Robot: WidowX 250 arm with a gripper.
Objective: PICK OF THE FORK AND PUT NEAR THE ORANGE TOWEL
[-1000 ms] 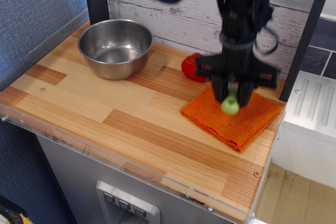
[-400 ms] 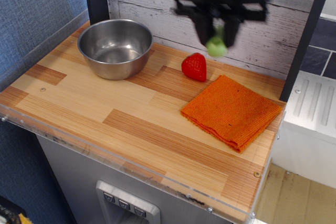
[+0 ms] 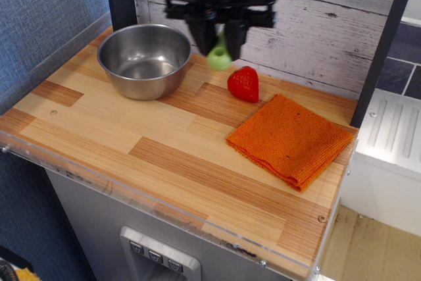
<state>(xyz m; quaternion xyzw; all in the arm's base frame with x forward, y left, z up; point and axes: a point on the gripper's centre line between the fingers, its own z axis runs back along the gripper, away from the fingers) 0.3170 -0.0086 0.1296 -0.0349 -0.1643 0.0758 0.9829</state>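
My gripper (image 3: 218, 43) hangs high over the back of the counter, between the bowl and the strawberry. It is shut on the fork (image 3: 220, 57), whose lime-green handle hangs below the fingers; the grey head is hidden between them. The orange towel (image 3: 290, 139) lies flat at the right of the counter, well to the right of and in front of the gripper.
A steel bowl (image 3: 144, 59) stands at the back left. A red toy strawberry (image 3: 243, 84) lies just behind the towel's left corner. A white plank wall (image 3: 316, 24) runs along the back. The wooden counter (image 3: 131, 143) ends at a clear front edge.
The gripper has lifted the fork off the towel area and carried it up, back and to the left, from over the towel to near the bowl.
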